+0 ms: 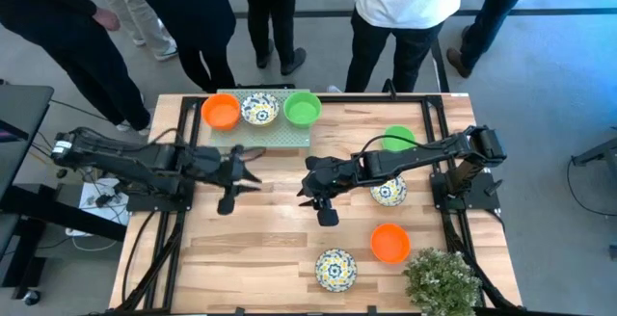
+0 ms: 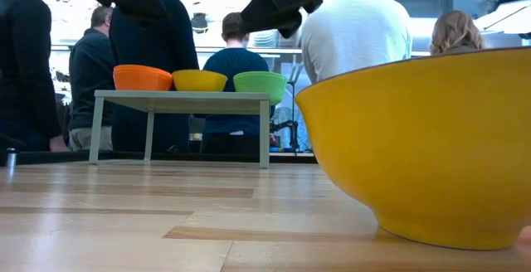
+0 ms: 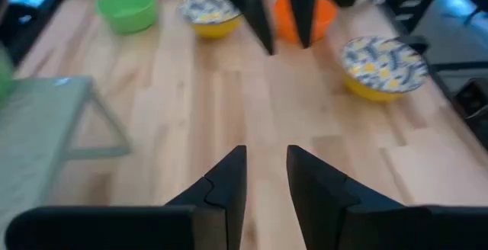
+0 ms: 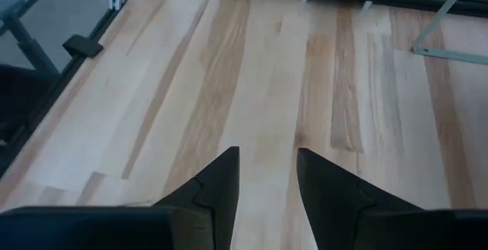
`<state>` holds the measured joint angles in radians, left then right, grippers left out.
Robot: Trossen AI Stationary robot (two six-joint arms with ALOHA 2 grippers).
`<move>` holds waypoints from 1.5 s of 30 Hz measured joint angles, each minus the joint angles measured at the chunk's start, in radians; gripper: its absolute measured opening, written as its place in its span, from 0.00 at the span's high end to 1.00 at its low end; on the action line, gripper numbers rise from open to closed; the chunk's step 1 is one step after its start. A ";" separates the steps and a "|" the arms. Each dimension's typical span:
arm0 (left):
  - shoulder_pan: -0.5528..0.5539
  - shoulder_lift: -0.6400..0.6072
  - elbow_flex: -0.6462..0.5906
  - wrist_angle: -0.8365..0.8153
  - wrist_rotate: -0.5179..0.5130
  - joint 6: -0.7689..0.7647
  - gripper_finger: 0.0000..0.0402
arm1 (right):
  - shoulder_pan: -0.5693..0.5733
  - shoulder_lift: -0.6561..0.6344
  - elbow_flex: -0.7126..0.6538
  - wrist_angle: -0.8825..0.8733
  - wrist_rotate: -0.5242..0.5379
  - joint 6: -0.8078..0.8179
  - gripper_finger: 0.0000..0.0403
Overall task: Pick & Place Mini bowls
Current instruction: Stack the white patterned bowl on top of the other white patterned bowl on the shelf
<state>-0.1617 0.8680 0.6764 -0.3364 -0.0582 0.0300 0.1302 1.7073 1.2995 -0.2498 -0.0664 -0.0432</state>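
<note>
— Where are the mini bowls being kept right now?

— Three are being carried by a small pale green stand (image 1: 275, 135) at the bench's far edge: an orange bowl (image 1: 221, 112), a patterned bowl (image 1: 258, 109) and a green bowl (image 1: 302, 108). Four more are lying on the bench (image 1: 270, 229) toward its right side: a second green bowl (image 1: 397, 140), a floral bowl (image 1: 388, 192) partly covered by the right arm, an orange one (image 1: 389, 243) and a patterned one (image 1: 335, 268) near the front edge.

— And the grippers?

— Nothing is being held. The left gripper (image 1: 243, 171) and the right gripper (image 1: 310, 187) are both being kept slightly parted above the bench's middle, facing each other.

— What could be going wrong from here?

— A collision is being risked, judging by how near the two grippers are. A smooth round rim could also be slipping out of a shallow pinch.

— Anything in the way?

— A bushy plant (image 1: 442, 279) is crowding the front right corner just beside the orange bowl, and people (image 1: 405, 13) are standing beyond the far edge.
</note>
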 joint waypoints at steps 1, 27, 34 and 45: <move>-0.016 0.000 -0.025 0.046 0.000 -0.009 0.76 | 0.002 0.000 0.000 -0.001 0.001 0.014 0.68; -0.086 0.001 -0.288 0.472 0.000 -0.057 0.76 | -0.063 0.000 0.000 -0.386 0.236 0.224 0.68; -0.085 0.001 -0.288 0.472 0.000 -0.054 0.76 | -0.150 0.000 0.000 -0.558 0.255 0.354 0.68; -0.085 0.001 -0.288 0.472 0.000 -0.060 0.76 | -0.247 0.000 0.000 -0.828 0.180 0.711 0.68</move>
<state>-0.2470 0.8688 0.3882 0.1356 -0.0586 -0.0303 -0.1169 1.7073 1.2999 -1.0783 0.1136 0.6675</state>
